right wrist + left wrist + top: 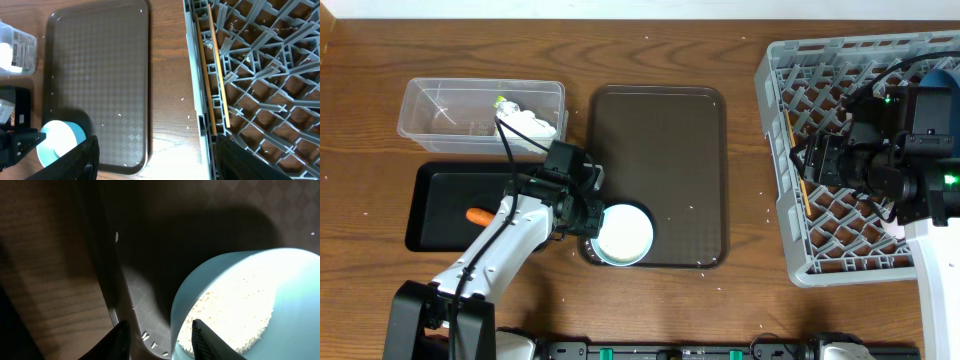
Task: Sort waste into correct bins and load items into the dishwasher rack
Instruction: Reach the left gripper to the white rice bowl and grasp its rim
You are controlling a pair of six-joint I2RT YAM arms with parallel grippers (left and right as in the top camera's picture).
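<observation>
A light-blue cup [623, 232] with white rice [235, 315] in it stands on the front left corner of the dark-brown serving tray [660, 130]. My left gripper [588, 215] is open, its fingers [161, 340] on either side of the cup's [300, 295] near wall, one inside and one outside. My right gripper [817, 160] is open and empty [157, 160] above the left edge of the grey rack [820, 70]. Wooden chopsticks [216, 75] lie in the rack along that edge. A dark-blue plate [938, 75] shows behind the right arm.
The clear tub [420, 110] at the back left holds a white napkin [535, 125] and a green-yellow wrapper [502, 102]. The black tray [435, 190] in front of it holds an orange carrot piece [477, 215]. Loose rice grains [145, 336] lie on the serving tray.
</observation>
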